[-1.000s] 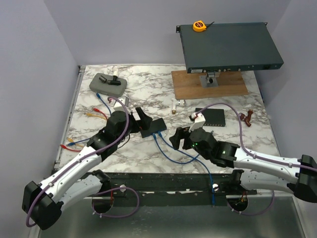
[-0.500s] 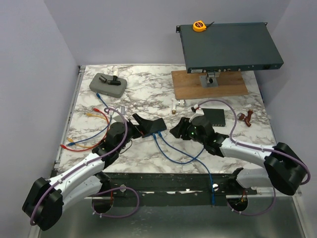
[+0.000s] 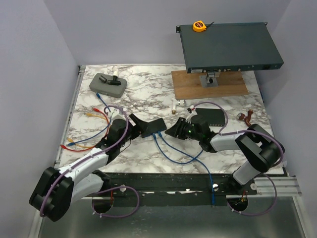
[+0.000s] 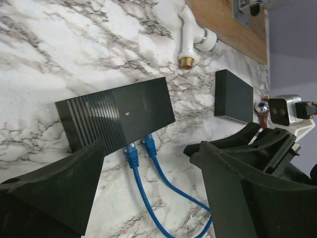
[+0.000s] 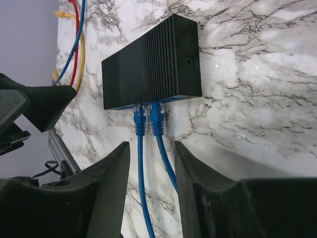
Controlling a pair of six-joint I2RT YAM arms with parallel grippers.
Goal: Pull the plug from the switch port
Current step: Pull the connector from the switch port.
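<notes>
While I am looking from above, the switch [image 3: 152, 127] is lying mid-table, with my left gripper [image 3: 134, 124] just beside its left end and my right gripper [image 3: 173, 130] near its right. On the left wrist, my jaws are standing wide, holding nothing, plugs [image 4: 131, 151] sitting in the switch. On the right wrist, my jaws are standing part open, straddling both blue cables [image 5: 140, 163], gripping neither.
</notes>
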